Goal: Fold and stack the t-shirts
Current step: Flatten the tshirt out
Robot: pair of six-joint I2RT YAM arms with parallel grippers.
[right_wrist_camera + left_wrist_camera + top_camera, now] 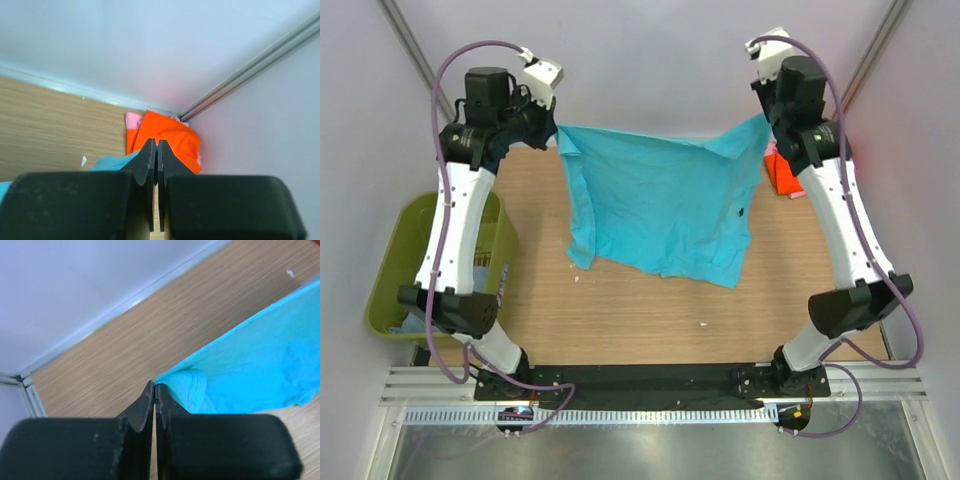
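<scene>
left fingers (143, 409) and right fingers (145, 161) tight shut on opposite top corners of the turquoise t-shirt (660, 205)

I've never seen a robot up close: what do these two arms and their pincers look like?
Both the left arm and right arm have white shells on their long segments, with chunky black joints. A purple cable loops along each one. The left gripper and right gripper each end in two matte black fingers tapering to thin tips.
</scene>
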